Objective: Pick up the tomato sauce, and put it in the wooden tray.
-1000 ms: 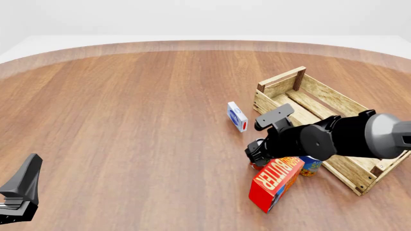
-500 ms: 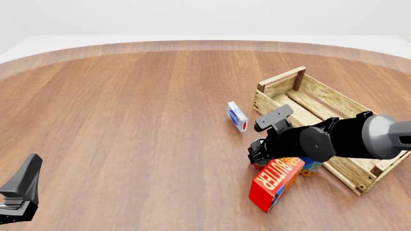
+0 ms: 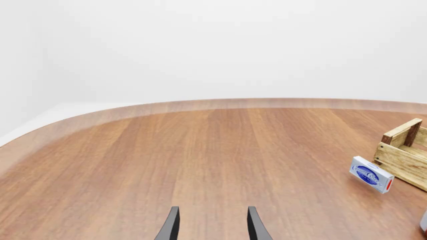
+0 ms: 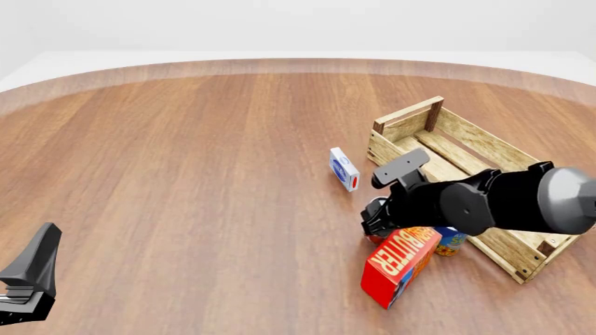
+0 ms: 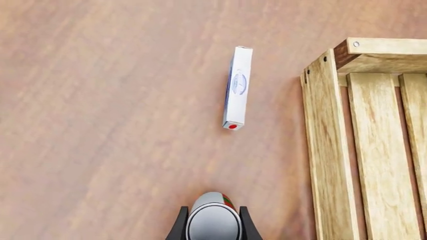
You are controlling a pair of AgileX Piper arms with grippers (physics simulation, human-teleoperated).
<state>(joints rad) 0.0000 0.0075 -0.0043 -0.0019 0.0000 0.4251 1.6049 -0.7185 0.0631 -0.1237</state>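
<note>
The tomato sauce (image 5: 213, 225), a small can with a silver-grey top and a red and green label, stands on the table between my right gripper's fingers (image 5: 179, 227). My right gripper (image 5: 212, 211) presses against both sides of the can. In the front view the right gripper (image 4: 375, 222) covers most of the can (image 4: 373, 240). The wooden tray (image 4: 489, 150) stands just right of it, and one corner shows in the right wrist view (image 5: 333, 125). My left gripper (image 4: 26, 283) is open and empty at the near left, far from the can; it also shows in the left wrist view (image 3: 212, 225).
A red BUTTER box (image 4: 398, 262) lies just in front of the can, touching a blue-and-yellow can (image 4: 451, 241) beside the tray's near wall. A small blue-and-white box (image 4: 344, 168) stands on edge beyond the can, also in the right wrist view (image 5: 237, 87).
My right arm has shifted slightly to the right over the can. The left arm and the other objects have not moved.
</note>
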